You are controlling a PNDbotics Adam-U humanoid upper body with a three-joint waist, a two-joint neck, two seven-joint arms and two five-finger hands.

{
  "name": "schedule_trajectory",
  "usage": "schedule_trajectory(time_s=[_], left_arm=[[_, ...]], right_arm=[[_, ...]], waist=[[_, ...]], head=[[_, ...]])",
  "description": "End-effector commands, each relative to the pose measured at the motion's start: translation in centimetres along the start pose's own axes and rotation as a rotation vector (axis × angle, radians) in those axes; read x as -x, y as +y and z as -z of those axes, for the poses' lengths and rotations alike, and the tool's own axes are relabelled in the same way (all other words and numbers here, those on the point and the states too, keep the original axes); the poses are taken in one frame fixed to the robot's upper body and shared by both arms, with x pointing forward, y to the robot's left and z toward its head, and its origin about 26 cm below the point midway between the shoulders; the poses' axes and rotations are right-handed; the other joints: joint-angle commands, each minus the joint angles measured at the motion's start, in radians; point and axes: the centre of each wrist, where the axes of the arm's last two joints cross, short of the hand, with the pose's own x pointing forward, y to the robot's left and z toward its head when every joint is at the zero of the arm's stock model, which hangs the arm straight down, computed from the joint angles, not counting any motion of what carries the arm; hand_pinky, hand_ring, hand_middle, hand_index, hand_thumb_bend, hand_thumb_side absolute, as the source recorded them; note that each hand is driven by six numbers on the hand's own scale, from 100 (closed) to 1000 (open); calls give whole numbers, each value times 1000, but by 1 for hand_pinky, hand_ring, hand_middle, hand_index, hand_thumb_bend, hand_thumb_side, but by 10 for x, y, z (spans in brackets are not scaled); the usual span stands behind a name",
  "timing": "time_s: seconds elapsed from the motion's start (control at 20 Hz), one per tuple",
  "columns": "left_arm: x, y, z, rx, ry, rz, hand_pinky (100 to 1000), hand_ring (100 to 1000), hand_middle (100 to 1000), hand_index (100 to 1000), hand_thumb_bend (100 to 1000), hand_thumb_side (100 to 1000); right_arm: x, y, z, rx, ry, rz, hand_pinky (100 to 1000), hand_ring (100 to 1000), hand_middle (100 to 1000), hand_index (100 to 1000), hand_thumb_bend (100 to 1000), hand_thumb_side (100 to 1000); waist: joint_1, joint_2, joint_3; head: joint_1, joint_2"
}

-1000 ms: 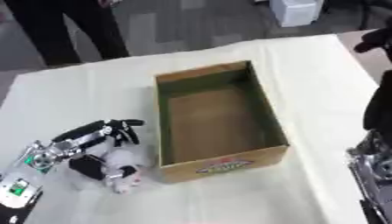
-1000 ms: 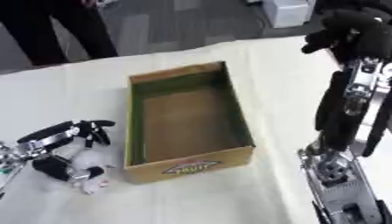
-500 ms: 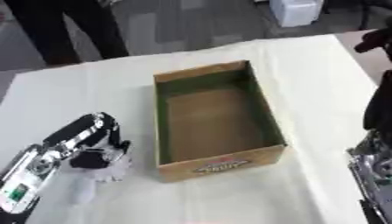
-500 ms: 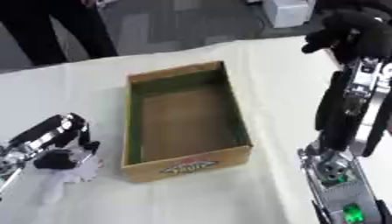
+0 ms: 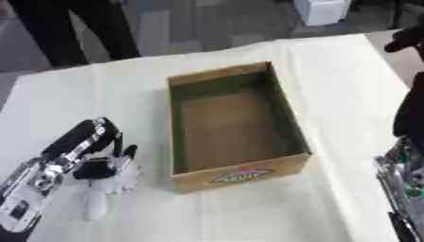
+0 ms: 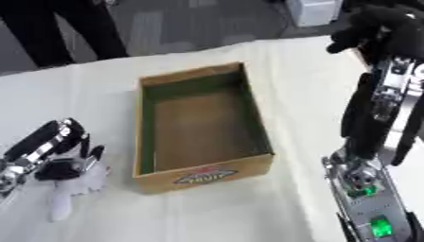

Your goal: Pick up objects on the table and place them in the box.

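Note:
An open cardboard box (image 5: 240, 176) with green inner walls stands in the middle of the white-clothed table, and nothing shows inside it. To its left lies a white soft thing (image 5: 106, 193). My left hand (image 5: 83, 142) is lowered onto it from the lower left, with the fingers (image 6: 89, 150) bent down and curled round it. The part of it under the palm is hidden. My right hand (image 6: 377, 26) hangs raised at the upper right, well off the table, with relaxed fingers and nothing in it.
My right arm's silver and black links (image 6: 368, 179) fill the lower right edge beside the box. A person's dark legs (image 5: 75, 28) stand past the table's far edge. On the floor behind stands a white bin (image 5: 319, 10).
My left hand has curled its fingers round the white soft thing. The right hand has stayed where it was.

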Motion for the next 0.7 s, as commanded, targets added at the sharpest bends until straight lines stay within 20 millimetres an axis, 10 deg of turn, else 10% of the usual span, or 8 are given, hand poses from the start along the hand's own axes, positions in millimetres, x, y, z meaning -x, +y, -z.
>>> schedule_trajectory(time_s=[0.05, 0.25, 0.3, 0.35, 0.4, 0.7], left_arm=[[5, 20, -4, -22, 4, 30, 100, 100, 100, 321, 100, 465], [3, 22, -6, -4, 1, 51, 100, 100, 100, 343, 100, 441], [3, 21, -7, 24, 3, 57, 307, 386, 557, 778, 100, 523], [4, 18, -9, 94, 16, 63, 385, 432, 592, 814, 100, 535], [4, 17, -9, 158, 28, 67, 656, 668, 807, 986, 357, 597], [2, 21, -3, 376, 58, 73, 1000, 966, 1000, 1000, 892, 669]], right_arm=[[-4, -1, 7, 3, -32, -1, 410, 483, 548, 652, 100, 855], [-4, -1, 7, 3, -31, -2, 410, 483, 547, 652, 100, 854], [-4, -1, 7, 3, -32, -2, 410, 483, 547, 652, 100, 854], [-4, -1, 7, 2, -32, -3, 410, 483, 547, 652, 100, 854], [-4, -1, 7, 1, -32, -3, 410, 483, 547, 652, 100, 854], [-4, -1, 7, 3, -32, -3, 410, 483, 547, 652, 100, 854]], waist=[[-4, -17, 3], [-5, -16, 4], [-5, -16, 4], [-4, -16, 4], [-3, -16, 5], [-2, -18, 3]], head=[[-11, -2], [-11, -2], [-11, -1], [-10, 1], [-10, 3], [-11, 5]])
